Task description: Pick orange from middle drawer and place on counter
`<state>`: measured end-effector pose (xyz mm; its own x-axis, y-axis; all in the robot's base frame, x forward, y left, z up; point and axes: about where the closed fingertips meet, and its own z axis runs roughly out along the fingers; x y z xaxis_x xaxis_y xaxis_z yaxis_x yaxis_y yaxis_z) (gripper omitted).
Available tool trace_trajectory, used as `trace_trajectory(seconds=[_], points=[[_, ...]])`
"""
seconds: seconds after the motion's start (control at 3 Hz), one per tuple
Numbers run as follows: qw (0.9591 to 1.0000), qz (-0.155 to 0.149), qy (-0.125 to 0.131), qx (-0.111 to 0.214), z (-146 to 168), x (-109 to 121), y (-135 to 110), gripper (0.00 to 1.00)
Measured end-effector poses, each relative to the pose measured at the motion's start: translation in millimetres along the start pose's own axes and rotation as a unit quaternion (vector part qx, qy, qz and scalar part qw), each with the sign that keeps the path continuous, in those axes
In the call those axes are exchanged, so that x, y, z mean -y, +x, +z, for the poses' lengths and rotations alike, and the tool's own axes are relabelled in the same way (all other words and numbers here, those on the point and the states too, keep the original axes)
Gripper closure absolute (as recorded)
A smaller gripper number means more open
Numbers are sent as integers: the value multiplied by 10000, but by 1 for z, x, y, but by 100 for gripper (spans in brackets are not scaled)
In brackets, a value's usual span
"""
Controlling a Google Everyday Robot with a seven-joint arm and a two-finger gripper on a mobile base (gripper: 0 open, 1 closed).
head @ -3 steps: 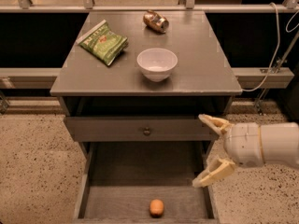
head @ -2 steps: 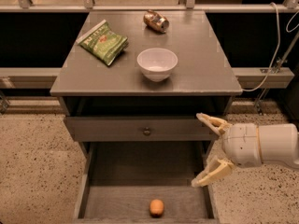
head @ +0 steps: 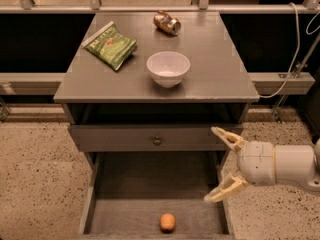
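Note:
The orange (head: pixel 167 222) lies on the floor of the open middle drawer (head: pixel 150 184), near its front edge, a little right of centre. My gripper (head: pixel 216 165) comes in from the right at the drawer's right side wall. Its two tan fingers are spread wide apart, one fingertip (head: pixel 216 131) up by the drawer front and the other low over the drawer's right side. It holds nothing and sits above and to the right of the orange. The counter (head: pixel 215 59) is the grey cabinet top above.
On the counter stand a white bowl (head: pixel 168 68), a green snack bag (head: pixel 111 45) and a brownish can (head: pixel 167 22) lying on its side. A closed drawer front with a round knob (head: pixel 157 141) sits above the open drawer. Speckled floor lies on both sides.
My gripper has shifted slightly left and down toward the drawer's right side. The orange has not moved.

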<state>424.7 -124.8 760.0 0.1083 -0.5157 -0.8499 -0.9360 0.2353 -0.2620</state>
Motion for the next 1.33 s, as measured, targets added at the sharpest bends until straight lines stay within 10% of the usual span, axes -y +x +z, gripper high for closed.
trace_trajectory(seconds=[0.67, 1.33], points=[[9994, -268, 186, -112, 50, 8, 83, 0], [9988, -327, -308, -190, 94, 2, 110, 0]])
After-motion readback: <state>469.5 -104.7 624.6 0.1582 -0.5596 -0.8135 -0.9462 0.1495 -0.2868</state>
